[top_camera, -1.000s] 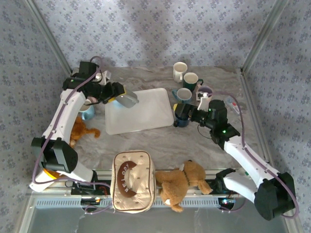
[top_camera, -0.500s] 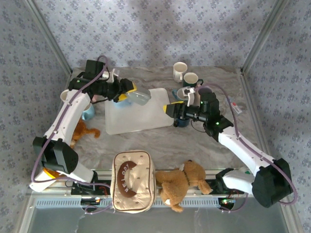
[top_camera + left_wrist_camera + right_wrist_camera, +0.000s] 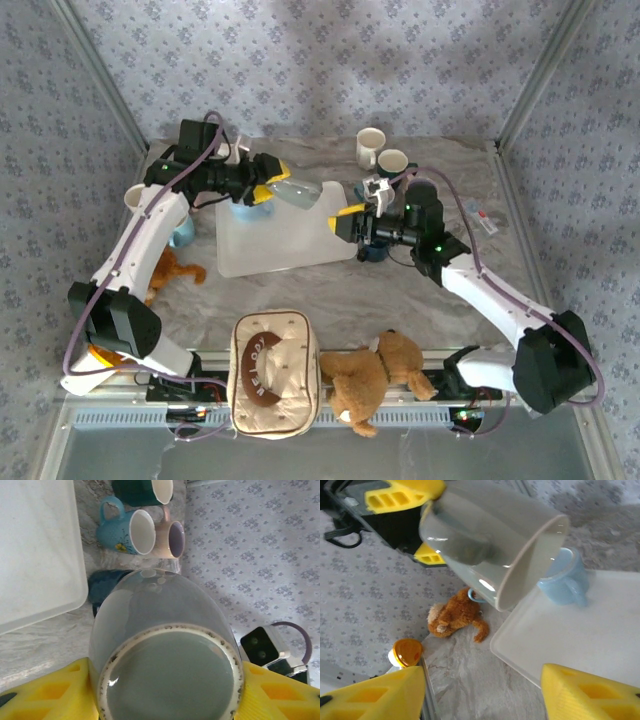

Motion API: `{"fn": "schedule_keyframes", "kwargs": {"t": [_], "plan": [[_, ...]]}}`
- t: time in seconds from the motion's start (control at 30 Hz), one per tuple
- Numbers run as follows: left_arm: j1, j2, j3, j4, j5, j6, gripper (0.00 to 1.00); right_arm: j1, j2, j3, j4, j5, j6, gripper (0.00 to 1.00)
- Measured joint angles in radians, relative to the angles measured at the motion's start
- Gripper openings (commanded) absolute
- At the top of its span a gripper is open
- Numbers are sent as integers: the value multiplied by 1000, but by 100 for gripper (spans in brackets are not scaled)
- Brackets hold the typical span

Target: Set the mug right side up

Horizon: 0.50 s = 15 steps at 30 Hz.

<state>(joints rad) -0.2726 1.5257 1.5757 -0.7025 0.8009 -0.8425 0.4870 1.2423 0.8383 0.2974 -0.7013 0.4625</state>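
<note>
The grey mug (image 3: 298, 193) hangs tilted on its side above the white tray (image 3: 290, 245), with my left gripper (image 3: 275, 182) shut on its base end. In the left wrist view the mug's underside (image 3: 167, 672) faces the camera, a yellow finger (image 3: 60, 692) on each side. Seen from the right wrist, the mug (image 3: 490, 540) has its mouth pointing down and to the right. My right gripper (image 3: 345, 220) stands open just right of the mug, apart from it; its yellow fingers (image 3: 590, 692) are spread wide with nothing between them.
Several mugs cluster at the back right: white (image 3: 370, 148), dark green (image 3: 393, 163), and a dark blue one (image 3: 375, 250) under the right arm. A light blue mug (image 3: 562, 577) sits at the tray's far edge. A small brown toy (image 3: 168, 270), a pouch (image 3: 273, 372) and a teddy bear (image 3: 375, 372) lie nearer.
My left gripper has carried the grey mug to the right over the tray. My right arm has swung left toward it, fingers open.
</note>
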Motion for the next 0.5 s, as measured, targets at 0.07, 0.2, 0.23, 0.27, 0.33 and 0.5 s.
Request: {"fn": "schedule_keyframes", "kwargs": {"t": [0.07, 0.2, 0.23, 0.27, 0.33, 0.5], "plan": [[-5, 0, 0, 8, 3, -18, 50, 8, 12, 0, 31, -18, -18, 58], [-16, 0, 0, 17, 15, -50, 50, 28, 35, 0, 97, -46, -77, 57], [-19, 0, 0, 20, 16, -56, 49, 33, 39, 0, 113, -50, -95, 57], [-23, 0, 1, 23, 18, -62, 49, 36, 43, 0, 127, -55, -110, 56], [-30, 0, 1, 26, 19, -74, 49, 41, 56, 0, 157, -64, -137, 56], [-36, -13, 1, 27, 18, -100, 49, 42, 113, 8, 212, -79, -182, 54]]}}
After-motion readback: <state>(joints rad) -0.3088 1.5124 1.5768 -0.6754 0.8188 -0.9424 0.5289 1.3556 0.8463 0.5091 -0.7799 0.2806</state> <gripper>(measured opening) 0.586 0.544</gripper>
